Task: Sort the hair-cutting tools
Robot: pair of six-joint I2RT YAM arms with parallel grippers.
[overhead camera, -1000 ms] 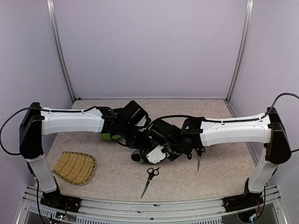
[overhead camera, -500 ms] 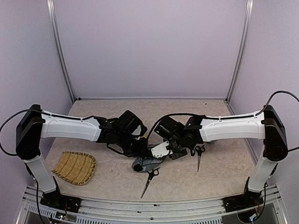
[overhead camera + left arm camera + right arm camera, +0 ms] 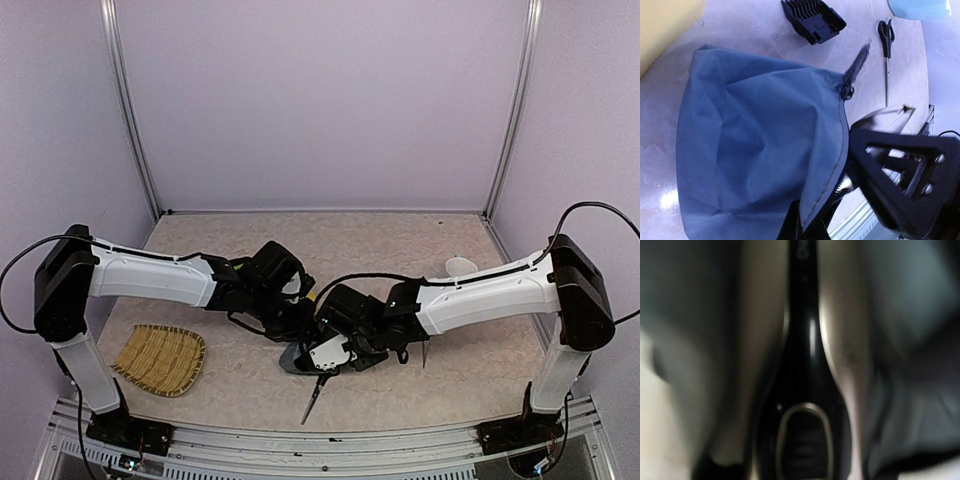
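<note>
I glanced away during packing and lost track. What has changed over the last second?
The right pincer, gripping the clipper, swung down toward the near edge, to the mouth of the grey pouch. The left pincer, clamped on the pouch's zipper edge, came nearer too. The near scissors, the right-hand scissors and the woven tray stayed put.

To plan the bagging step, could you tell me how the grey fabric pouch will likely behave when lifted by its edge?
The pouch looks floppy: thin fabric creases around where the left gripper pinches its zip edge, so its mouth may collapse on the clipper. Probably light, likely to slide on the smooth table if pushed.
</note>
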